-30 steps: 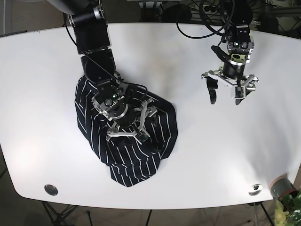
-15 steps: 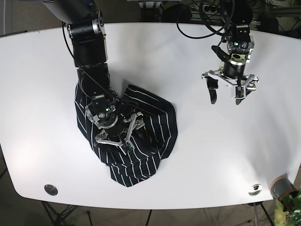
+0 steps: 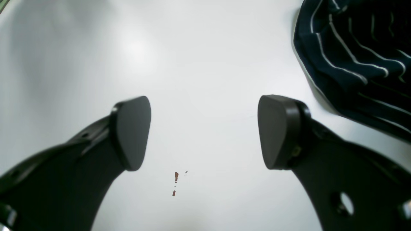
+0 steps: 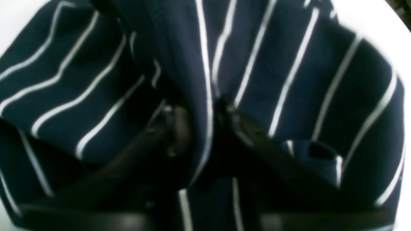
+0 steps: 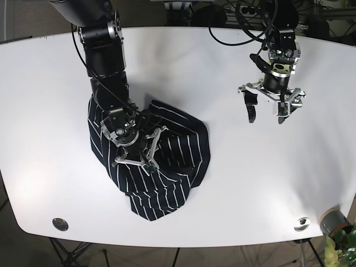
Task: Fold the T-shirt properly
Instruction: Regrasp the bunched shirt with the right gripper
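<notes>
The navy T-shirt (image 5: 183, 146) with thin white stripes lies crumpled on the white table (image 5: 250, 183), left of the middle. My right gripper (image 5: 135, 162) is down on the shirt's middle. In the right wrist view the right gripper (image 4: 202, 128) is shut on a raised fold of the T-shirt (image 4: 289, 80), which fills that view. My left gripper (image 5: 266, 118) hovers open and empty over bare table at the right. In the left wrist view the left gripper (image 3: 204, 133) is wide open, with the T-shirt's edge (image 3: 359, 54) at the upper right, apart from it.
Two metal discs (image 5: 60, 223) (image 5: 302, 223) sit in the table near its front edge. A grey pot with a plant (image 5: 334, 222) stands off the front right corner. Small brown specks (image 3: 175, 183) mark the table under my left gripper.
My right gripper moved left across the shirt and went from open to shut on a fold. The cloth bunched up around it. The left arm has not moved.
</notes>
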Controlling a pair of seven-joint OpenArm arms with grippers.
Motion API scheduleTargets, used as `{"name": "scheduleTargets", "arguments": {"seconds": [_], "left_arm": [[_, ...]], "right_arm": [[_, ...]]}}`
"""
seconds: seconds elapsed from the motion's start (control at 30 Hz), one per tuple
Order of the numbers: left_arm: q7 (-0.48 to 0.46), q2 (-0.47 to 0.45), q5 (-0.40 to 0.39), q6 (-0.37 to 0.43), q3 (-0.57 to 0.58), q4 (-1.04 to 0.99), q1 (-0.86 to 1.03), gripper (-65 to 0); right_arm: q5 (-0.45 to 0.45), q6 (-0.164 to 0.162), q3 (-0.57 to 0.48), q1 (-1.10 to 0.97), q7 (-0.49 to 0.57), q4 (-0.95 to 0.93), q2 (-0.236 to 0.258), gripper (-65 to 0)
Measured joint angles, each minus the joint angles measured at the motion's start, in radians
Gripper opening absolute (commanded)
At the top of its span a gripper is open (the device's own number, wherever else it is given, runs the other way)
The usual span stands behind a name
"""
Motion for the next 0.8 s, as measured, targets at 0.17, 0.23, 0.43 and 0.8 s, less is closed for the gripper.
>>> {"name": "scheduleTargets", "arguments": {"seconds": [0.17,0.23,0.43,0.8], "left_arm": [[0.000,0.000,0.000,0.000,0.000,0.000,-0.002,-16.0],[0.000,0.000,0.000,0.000,0.000,0.000,-0.002,-16.0],[0.000,0.000,0.000,0.000,0.001,0.000,-0.002,-16.0],[0.000,0.001,0.000,-0.001,0.003,0.000,-0.002,-16.0]], "right_arm": [[-0.001,0.000,0.000,-0.018,-0.001,0.029,-0.004,-62.5],[-0.001,0.000,0.000,-0.028,-0.004,0.054,-0.004,-62.6],[-0.002,0.000,0.000,-0.085,-0.028,0.199,-0.018,-62.6],[0.000,0.016,-0.006,-0.006,-0.256,0.507,-0.074,-62.6]]}}
